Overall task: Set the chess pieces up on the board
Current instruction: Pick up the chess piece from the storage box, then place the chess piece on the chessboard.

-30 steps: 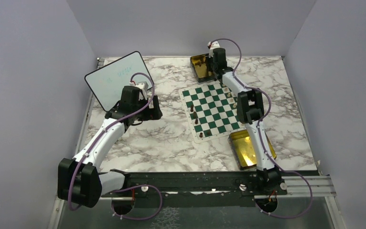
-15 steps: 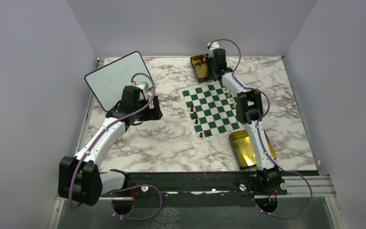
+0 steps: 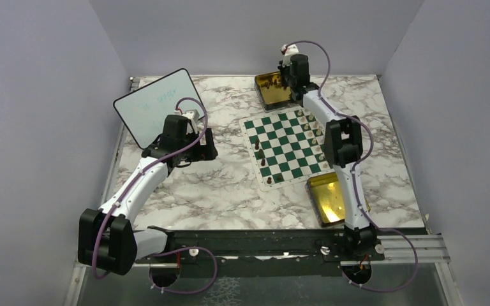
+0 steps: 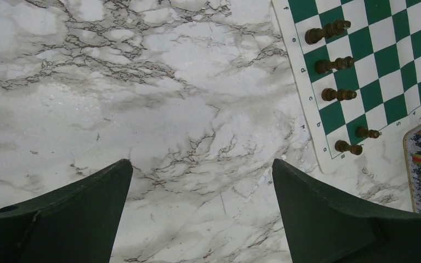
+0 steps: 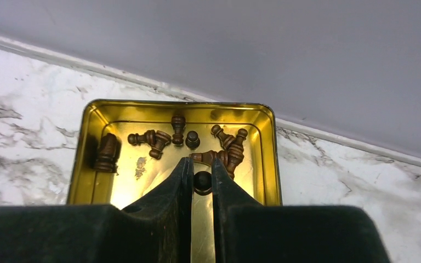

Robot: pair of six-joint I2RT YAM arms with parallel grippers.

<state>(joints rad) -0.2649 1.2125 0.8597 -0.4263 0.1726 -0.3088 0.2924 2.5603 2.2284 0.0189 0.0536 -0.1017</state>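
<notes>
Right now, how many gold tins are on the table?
2. One tin sits at the far edge beyond the board, right gripper over it, closed on a dark piece; the other tin lies by the board's near right corner. None looks hidden.

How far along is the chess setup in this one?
Partly done. Five dark pieces sit along one edge of the board, cream pieces along the opposite edge. In hand: the right claw is shut on one held piece above the far gold tin. Left: several loose pieces lie in that tin, and the left claw hangs open over bare marble.
</notes>
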